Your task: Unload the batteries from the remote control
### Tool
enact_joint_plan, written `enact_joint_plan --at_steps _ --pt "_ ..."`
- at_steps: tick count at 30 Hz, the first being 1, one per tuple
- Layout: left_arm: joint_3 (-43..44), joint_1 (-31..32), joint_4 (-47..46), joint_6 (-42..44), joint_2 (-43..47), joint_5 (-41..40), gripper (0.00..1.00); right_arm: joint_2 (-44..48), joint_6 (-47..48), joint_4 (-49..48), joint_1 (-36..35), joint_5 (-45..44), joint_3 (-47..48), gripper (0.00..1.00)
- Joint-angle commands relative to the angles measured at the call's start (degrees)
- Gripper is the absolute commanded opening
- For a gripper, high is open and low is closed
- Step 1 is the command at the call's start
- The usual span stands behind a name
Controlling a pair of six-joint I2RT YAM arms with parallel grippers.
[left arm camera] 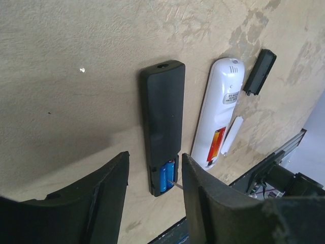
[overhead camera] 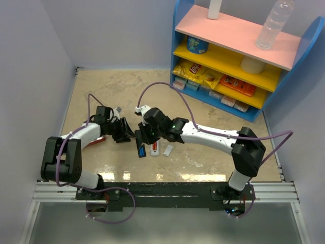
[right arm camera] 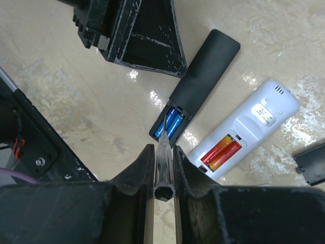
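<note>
The right gripper (right arm camera: 162,152) is pinching a clear thin-tipped tool (right arm camera: 163,173), its tip meeting two blue cylindrical batteries (right arm camera: 170,124). They are lying side by side, running lengthwise in the open bay at the near end of the long black plastic remote (right arm camera: 203,84). The left gripper (left arm camera: 155,168) is hovering above, fingers spread.

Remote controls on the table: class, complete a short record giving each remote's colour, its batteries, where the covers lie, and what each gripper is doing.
black remote: back up, compartment open, blue batteries inside
white remote: beside it, compartment open, orange-red batteries inside
covers: black cover and white cover off, lying on the table by the white remote
right gripper: shut on a clear-handled tool, tip at the blue batteries
left gripper: open, above the black remote, holding nothing
</note>
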State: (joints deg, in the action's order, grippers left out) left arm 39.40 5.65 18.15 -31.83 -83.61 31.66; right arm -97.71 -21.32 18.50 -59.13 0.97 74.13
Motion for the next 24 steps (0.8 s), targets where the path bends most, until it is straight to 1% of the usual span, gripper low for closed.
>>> enact_joint_plan --at_steps 1,6,12,17,24 --pt "-0.2 -0.4 -1.6 1.4 -0.8 2.7 0.49 -0.3 -1.1 3.4 -0.5 -2.5 3.7 0.00" --pt "-0.3 -0.4 -1.9 1.3 -1.4 3.0 0.49 -0.8 -1.4 4.9 -0.5 -2.5 4.9 0.00" --pt "-0.8 -0.4 -2.9 1.1 -2.5 5.3 0.47 -1.8 -1.0 5.1 -0.9 -2.5 5.3 0.00" --pt "-0.6 -0.4 -2.9 1.2 -3.5 5.3 0.46 -4.8 -0.7 5.7 -1.1 -2.2 5.9 0.00" --pt "-0.8 -0.4 -2.6 1.0 -4.0 4.5 0.44 -8.5 0.1 8.0 -2.0 -4.7 8.0 0.00"
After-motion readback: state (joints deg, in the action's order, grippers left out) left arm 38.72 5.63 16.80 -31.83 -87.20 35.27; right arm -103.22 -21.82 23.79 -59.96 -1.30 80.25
